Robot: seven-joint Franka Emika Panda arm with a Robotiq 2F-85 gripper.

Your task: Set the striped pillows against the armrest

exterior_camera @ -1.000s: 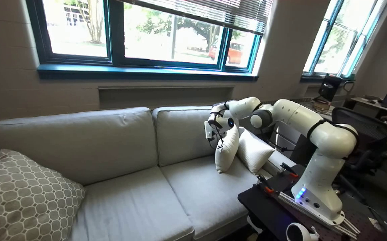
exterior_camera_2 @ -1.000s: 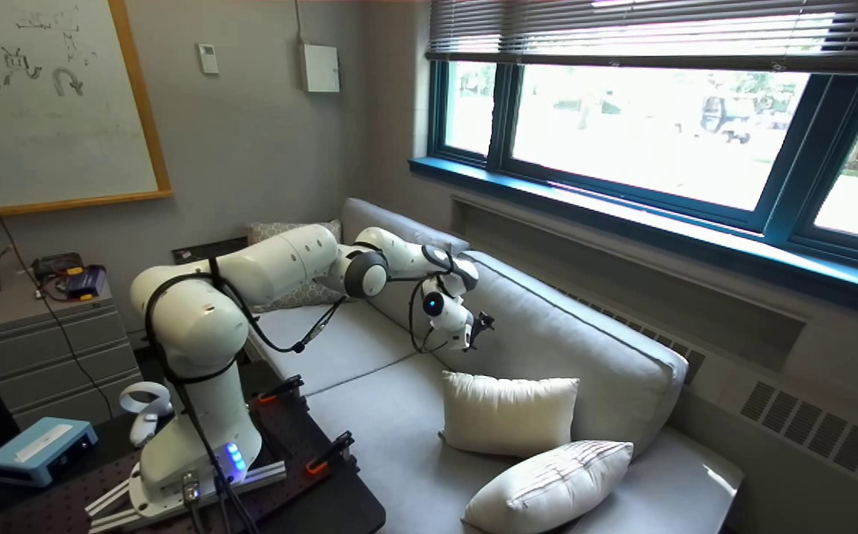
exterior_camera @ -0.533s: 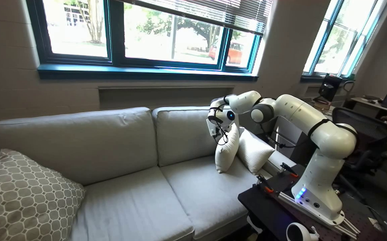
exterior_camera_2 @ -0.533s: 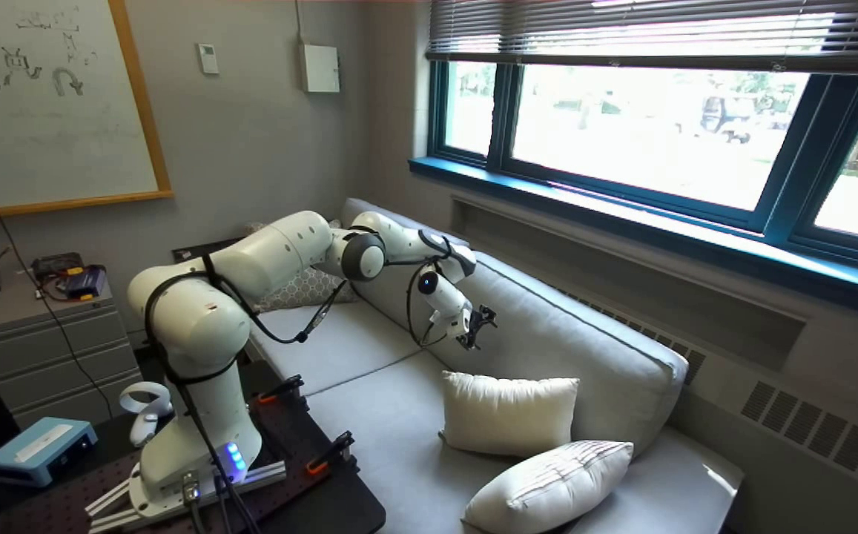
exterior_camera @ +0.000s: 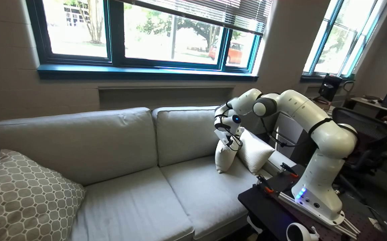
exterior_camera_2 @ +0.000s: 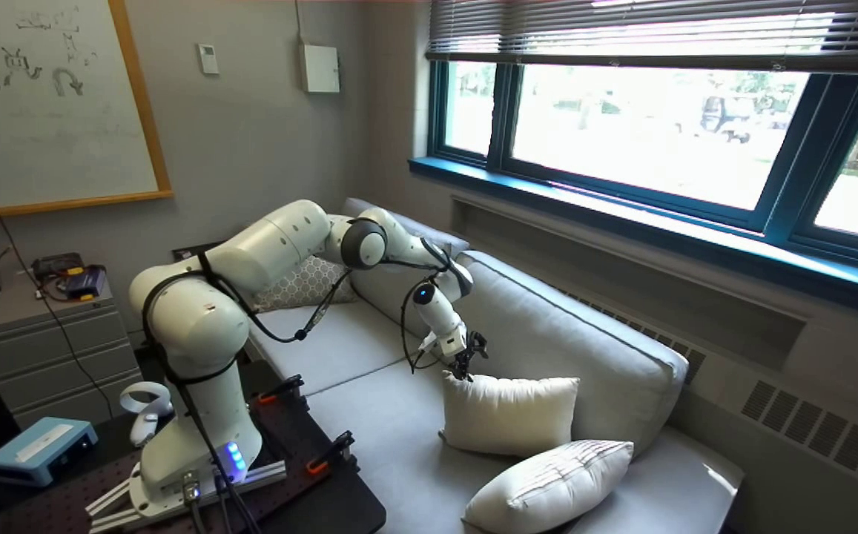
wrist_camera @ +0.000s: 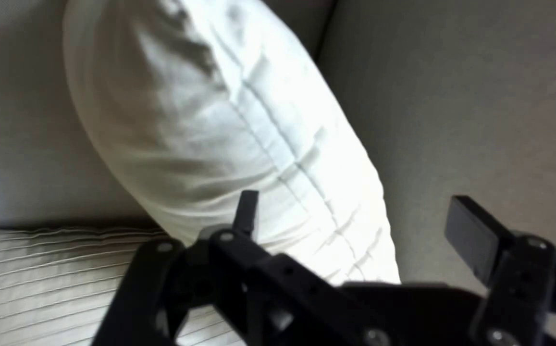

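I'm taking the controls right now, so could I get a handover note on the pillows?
Tool: open, empty, at a top corner of the upright cream squarish fabric pillow; contact unclear.
Places: that pillow stands away from the padded pale-grey fabric armrest; the tilted cream squarish fabric pillow sits between them.
Done: tilted pillow beside the armrest; whether they touch is unclear.
Left: probably grip the upright pillow and set it by the armrest too.

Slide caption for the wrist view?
Open pincer in front of a creased cream pillow, with a ribbed pillow at lower left.
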